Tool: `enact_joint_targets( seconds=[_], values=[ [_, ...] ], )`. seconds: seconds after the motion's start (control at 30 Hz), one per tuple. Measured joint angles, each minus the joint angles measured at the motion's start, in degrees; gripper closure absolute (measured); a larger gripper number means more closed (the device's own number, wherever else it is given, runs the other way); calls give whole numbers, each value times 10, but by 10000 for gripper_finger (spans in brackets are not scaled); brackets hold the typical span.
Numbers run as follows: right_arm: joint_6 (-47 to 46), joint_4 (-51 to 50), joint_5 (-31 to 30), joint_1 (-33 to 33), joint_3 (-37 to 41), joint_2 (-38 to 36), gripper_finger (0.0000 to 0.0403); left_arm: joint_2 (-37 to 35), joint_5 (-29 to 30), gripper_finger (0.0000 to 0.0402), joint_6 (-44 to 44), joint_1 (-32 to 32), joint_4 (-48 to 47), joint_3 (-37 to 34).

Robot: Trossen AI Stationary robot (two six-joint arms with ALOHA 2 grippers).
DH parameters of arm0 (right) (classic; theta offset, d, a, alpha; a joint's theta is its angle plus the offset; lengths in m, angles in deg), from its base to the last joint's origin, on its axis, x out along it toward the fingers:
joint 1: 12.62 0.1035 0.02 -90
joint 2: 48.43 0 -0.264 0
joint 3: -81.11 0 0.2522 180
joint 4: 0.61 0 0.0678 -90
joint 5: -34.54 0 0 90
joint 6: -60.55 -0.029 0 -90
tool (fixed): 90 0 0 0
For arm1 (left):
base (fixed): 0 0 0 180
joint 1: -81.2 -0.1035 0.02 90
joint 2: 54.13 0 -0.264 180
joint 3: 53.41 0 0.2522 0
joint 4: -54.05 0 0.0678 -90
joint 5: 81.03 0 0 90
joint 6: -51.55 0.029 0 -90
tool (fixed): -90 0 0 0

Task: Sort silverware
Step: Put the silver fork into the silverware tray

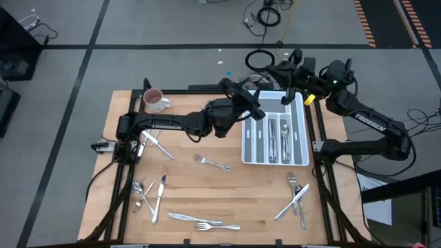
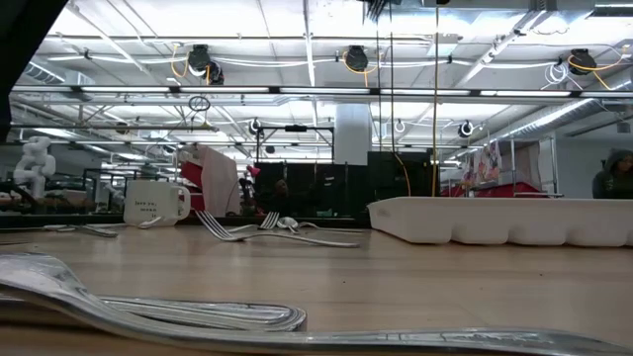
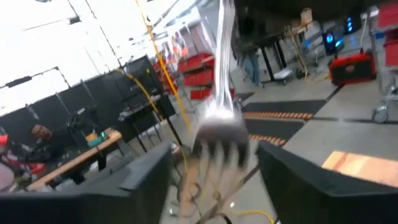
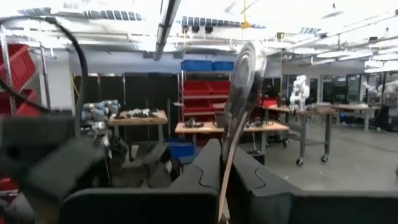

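Left gripper (image 3: 214,171) is open above the tray (image 1: 249,148); right gripper (image 4: 225,171) pinches a fork (image 4: 239,93) at the tray's far edge. Other silverware (image 1: 213,164) lies scattered on the tabletop (image 1: 234,196).

overhead camera straight down on table (image 1: 227,196), low camera level at tabletop, both sharing tray (image 1: 275,134), wrist cameras facing the room

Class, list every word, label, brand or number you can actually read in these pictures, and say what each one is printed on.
"TROSSEN" on the right arm, in the high view.
"TROSSEN", fainter, on the left arm, in the high view.
Dark lettering on the mug in the low view: too small to read.
Posters and signs in the room behind the table: too blurred to read.
No readable text on the tray or the silverware.
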Motion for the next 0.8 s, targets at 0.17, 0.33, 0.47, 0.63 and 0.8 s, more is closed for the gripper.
enact_joint_targets(
  seconds=[0.17,0.33,0.47,0.63,0.8],
  values=[
    [-17,3,40,-6,-25,-2,401,0,6,62,-71,-2,-68,0],
    [73,-77,14,-7,-51,-3,402,-1,13,41,-129,-4,-141,0],
    [259,-237,-83,-10,-68,-2,402,-9,5,46,-183,1,-216,0],
    [507,-370,-190,-9,-60,-2,402,-32,1,61,-247,7,-329,1],
    [605,-376,-208,11,0,-2,402,-55,11,79,-266,7,-391,0]
  ],
)
